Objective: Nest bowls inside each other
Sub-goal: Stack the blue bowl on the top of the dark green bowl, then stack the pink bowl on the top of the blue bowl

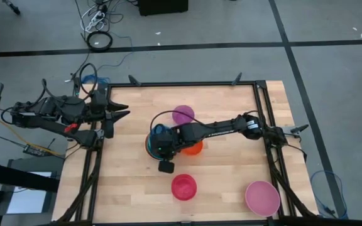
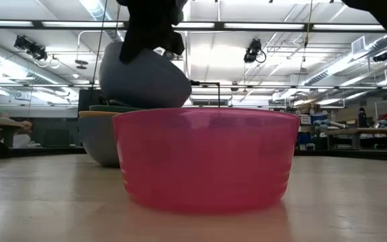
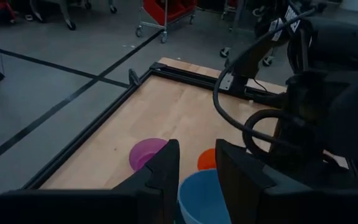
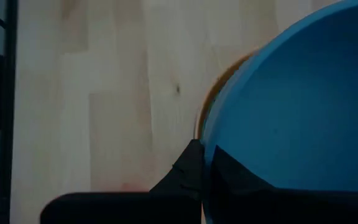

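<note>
From above, the right gripper (image 1: 163, 145) sits over the stack of round plastic bowls (image 1: 151, 143), just beside the orange plastic bowl (image 1: 193, 148). At table height, the tilted round blue plastic bowl (image 2: 143, 77) should level before release. Its wrist view shows the fingers (image 4: 188, 171) pinched on that rim. The left gripper (image 3: 196, 171) waits slightly parted.

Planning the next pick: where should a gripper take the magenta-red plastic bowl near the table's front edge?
Probably by the rim of the magenta-red plastic bowl, coming straight down: it sits upright and open, apart from the other bowls, with its thin wall clear all round.
</note>
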`<action>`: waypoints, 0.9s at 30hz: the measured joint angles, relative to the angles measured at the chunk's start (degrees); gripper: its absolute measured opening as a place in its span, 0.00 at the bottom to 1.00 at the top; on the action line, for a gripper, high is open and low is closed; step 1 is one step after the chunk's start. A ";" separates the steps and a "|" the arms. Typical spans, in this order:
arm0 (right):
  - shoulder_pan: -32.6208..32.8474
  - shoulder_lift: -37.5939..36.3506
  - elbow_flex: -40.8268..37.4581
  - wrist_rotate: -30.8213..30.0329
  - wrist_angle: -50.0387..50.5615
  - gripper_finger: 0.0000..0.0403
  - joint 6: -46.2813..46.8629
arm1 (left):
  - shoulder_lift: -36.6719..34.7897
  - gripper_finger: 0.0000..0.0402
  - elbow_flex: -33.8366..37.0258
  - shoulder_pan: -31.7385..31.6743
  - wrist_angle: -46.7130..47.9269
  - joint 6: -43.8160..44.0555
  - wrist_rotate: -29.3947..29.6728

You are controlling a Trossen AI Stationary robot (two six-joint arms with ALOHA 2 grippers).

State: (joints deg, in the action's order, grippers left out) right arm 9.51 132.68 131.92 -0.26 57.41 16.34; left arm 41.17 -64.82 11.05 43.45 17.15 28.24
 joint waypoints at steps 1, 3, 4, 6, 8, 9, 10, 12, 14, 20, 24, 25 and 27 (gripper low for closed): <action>-0.11 0.25 0.01 0.02 -0.45 0.00 -0.04 | 0.00 0.28 0.00 0.00 -0.01 0.00 0.01; -0.22 0.81 -0.23 0.11 0.84 0.00 0.39 | 0.02 0.28 0.00 -0.01 -0.01 0.00 0.06; -0.28 1.32 -0.24 0.16 0.50 0.00 0.51 | 0.02 0.28 0.00 0.00 -0.10 0.00 0.12; -0.39 1.82 -0.13 0.51 -0.67 0.00 0.51 | 0.02 0.28 0.00 0.00 -0.07 0.02 0.12; -0.53 2.41 -0.14 0.53 0.30 0.00 0.55 | 0.02 0.28 0.00 -0.02 -0.01 0.02 0.16; -0.53 2.65 -0.15 0.56 0.09 0.00 0.52 | 0.02 0.28 0.00 -0.02 -0.04 0.02 0.14; -0.55 3.01 -0.15 0.54 -0.07 0.01 0.50 | 0.02 0.28 0.00 -0.02 0.03 0.02 0.14; -0.69 3.10 -0.15 0.56 -0.20 0.03 0.48 | 0.02 0.28 0.00 -0.02 0.05 0.02 0.14; -0.80 3.09 -0.15 0.72 -0.22 0.07 0.48 | 0.02 0.28 0.00 -0.02 0.07 0.02 0.14; -0.98 3.08 0.17 0.89 0.48 0.32 0.48 | 0.00 0.28 0.00 -0.01 0.22 0.02 0.14; -0.95 3.08 3.10 -1.24 3.44 0.48 0.10 | 0.02 0.28 0.00 -0.02 0.21 0.02 0.13; -0.95 2.33 3.03 -2.44 3.41 0.51 0.01 | 0.02 0.28 0.00 -0.02 0.25 0.04 0.12; -1.02 0.47 2.22 -4.83 4.36 0.56 -0.02 | 0.02 0.28 0.00 -0.02 0.23 0.02 0.14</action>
State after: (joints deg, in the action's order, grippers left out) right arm 8.49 133.15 134.14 -5.10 61.77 16.32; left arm 41.19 -64.82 11.03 43.68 17.17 28.38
